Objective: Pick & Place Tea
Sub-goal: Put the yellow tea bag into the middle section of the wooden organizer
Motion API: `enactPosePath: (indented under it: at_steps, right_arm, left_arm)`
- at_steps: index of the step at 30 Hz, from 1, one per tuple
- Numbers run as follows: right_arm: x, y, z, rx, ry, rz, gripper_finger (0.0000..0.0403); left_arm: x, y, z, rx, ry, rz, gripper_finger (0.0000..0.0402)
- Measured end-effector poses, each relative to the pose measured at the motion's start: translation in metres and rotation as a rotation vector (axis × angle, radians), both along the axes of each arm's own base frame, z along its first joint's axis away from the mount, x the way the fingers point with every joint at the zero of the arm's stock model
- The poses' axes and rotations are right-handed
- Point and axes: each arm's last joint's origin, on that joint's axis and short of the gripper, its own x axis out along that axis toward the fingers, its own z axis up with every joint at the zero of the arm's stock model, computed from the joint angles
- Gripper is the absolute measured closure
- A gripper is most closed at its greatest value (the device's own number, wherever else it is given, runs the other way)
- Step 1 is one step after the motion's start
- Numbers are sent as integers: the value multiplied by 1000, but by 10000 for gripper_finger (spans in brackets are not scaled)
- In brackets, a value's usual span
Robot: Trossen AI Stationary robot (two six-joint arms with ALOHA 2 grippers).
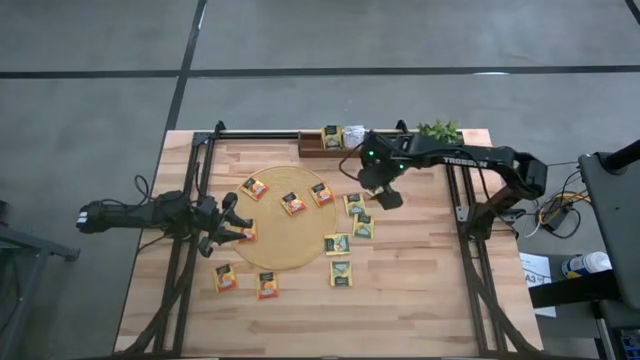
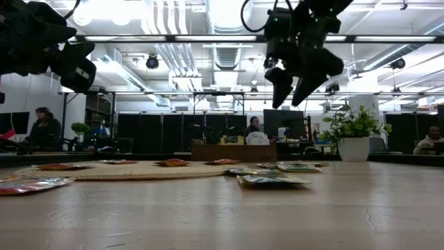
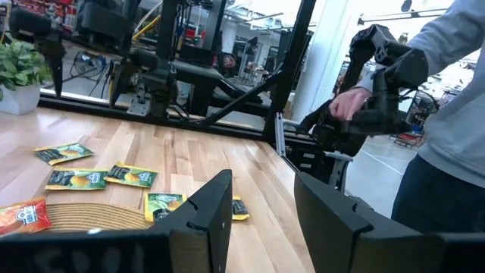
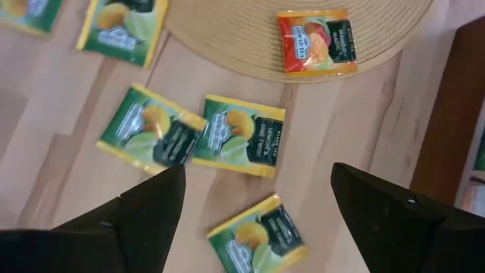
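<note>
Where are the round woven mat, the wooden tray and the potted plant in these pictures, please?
Round woven mat (image 1: 283,232): high view, bare weave near its middle.
Wooden tray (image 1: 309,147): high view, its left compartment's wall.
Potted plant (image 2: 354,147): low view, front of its white pot.

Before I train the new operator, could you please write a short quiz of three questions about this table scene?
1. True or false: the right gripper holds a sachet.
2. Which colour are the sachets under the right gripper? A) orange B) green-yellow C) white
3. Fill in: the round mat carries mostly ____ sachets.

Key: 1. False; its fingers are open and empty above the table. 2. B. 3. Orange.
</note>
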Motion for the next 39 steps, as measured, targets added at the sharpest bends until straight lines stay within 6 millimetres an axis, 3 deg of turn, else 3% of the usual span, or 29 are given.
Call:
enactPosePath:
  at_steps: [9, 25, 34, 39]
  right_arm:
    - [13, -5, -43, 83, -8, -182, 76]
    - [44, -24, -110, 146, 186, -289, 76]
    - [46, -25, -129, 164, 275, -284, 83]
    - [45, -25, -122, 152, 239, -270, 138]
  left_arm:
    - [0, 0, 0, 0, 0, 0, 264]
    - [0, 0, 0, 0, 0, 1, 264]
    - [0, 0, 0, 0, 0, 1, 264]
    - [0, 0, 0, 0, 0, 1, 264]
